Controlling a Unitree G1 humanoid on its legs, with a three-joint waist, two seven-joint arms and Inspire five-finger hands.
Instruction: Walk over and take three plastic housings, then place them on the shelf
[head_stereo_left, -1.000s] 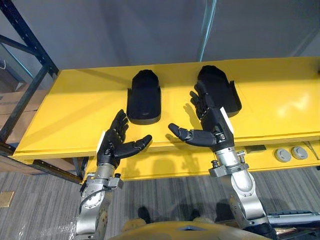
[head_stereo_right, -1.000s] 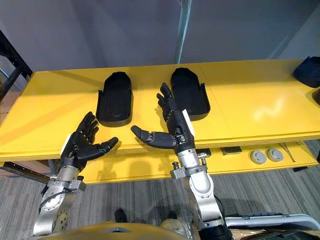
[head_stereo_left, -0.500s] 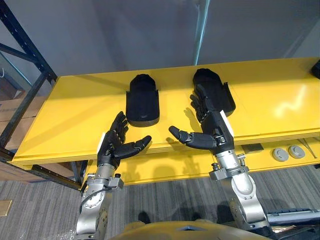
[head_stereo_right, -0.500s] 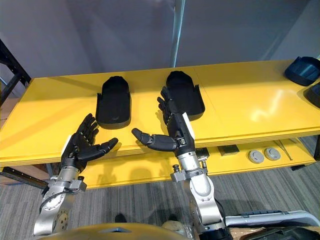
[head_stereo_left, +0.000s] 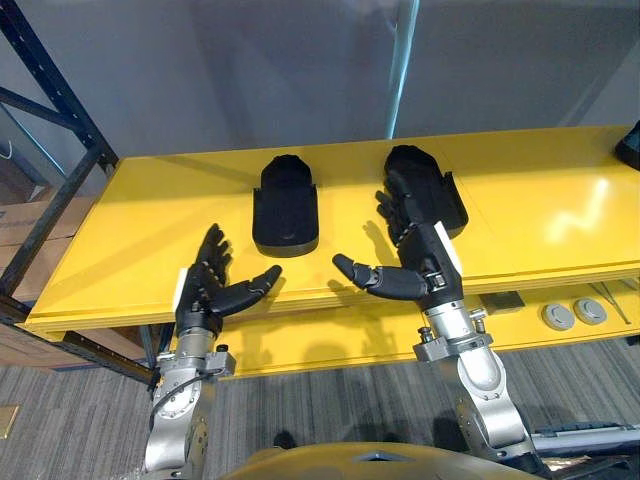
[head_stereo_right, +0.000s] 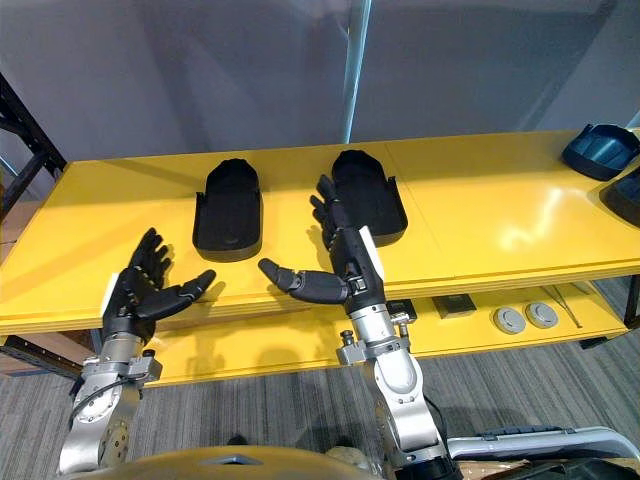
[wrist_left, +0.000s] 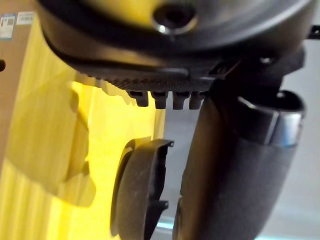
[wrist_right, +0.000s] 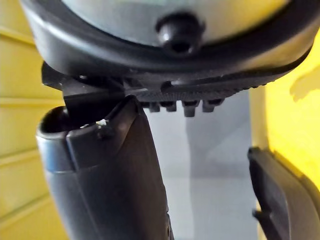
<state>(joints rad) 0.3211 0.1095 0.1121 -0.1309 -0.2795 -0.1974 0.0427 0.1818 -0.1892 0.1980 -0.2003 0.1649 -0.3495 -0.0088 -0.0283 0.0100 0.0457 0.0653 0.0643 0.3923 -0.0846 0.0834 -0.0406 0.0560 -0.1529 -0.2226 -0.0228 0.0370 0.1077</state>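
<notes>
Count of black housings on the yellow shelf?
2. The left housing lies ahead of the left hand, the right housing beside the right hand. A dark object and a cut-off one at the yellow shelf's far right may be more; cannot tell.

2 black plastic housings lie flat on yellow shelf (head_stereo_left: 150, 240), side by side w/ a gap between: left housing (head_stereo_left: 285, 205), right housing (head_stereo_left: 437, 180). Both shallow shells w/ raised side walls, rounded ends at far side, approx. parallel.
</notes>
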